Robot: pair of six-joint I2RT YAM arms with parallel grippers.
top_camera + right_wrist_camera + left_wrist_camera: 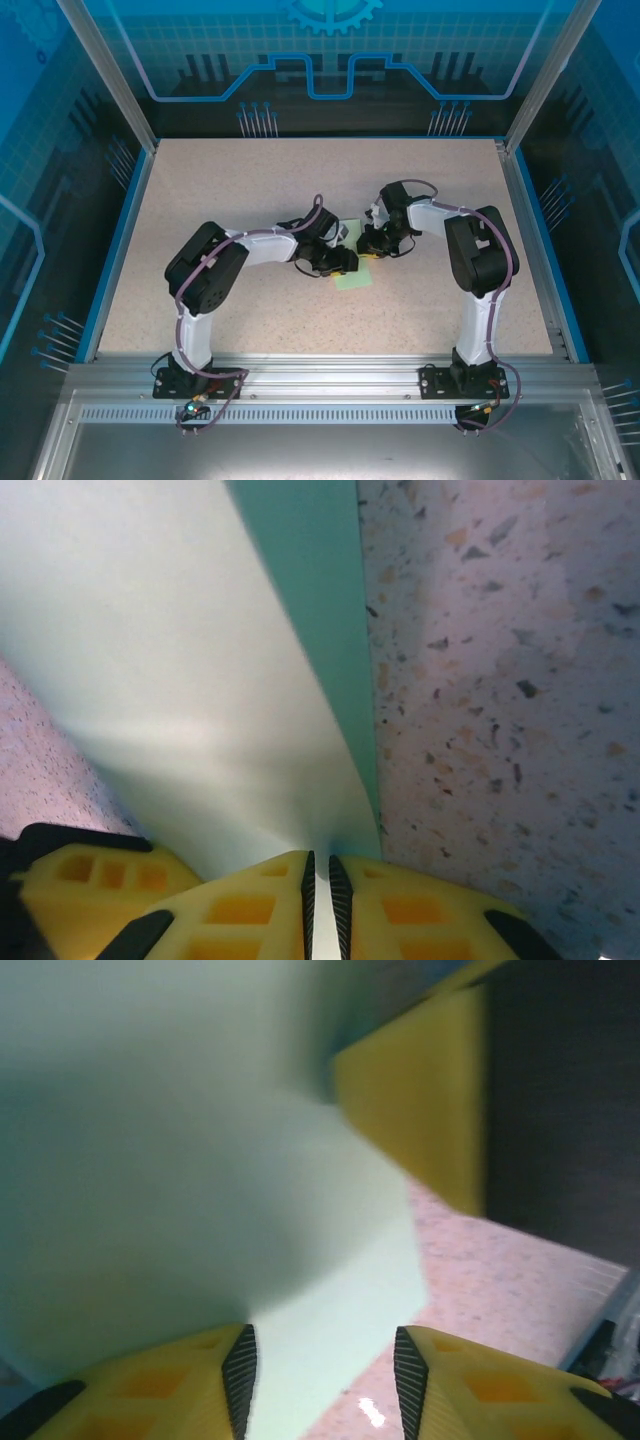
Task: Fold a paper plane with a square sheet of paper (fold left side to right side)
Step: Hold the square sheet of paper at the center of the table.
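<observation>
Mint-green paper [352,281] dead centre on the table [200,200], between both arms. Clamped at one edge by right gripper [320,865], fold line running straight ahead; left gripper [322,1355] parted over the opposite flap, not squeezing.

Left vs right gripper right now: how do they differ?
Opening: the left gripper has its fingers apart; the right gripper has its fingers nearly touching.
Grip: the left gripper is not clamped on the sheet of paper, which shows in its gap; the right gripper pinches the paper's edge.
Shared: yellow fingers, both at the paper.
</observation>
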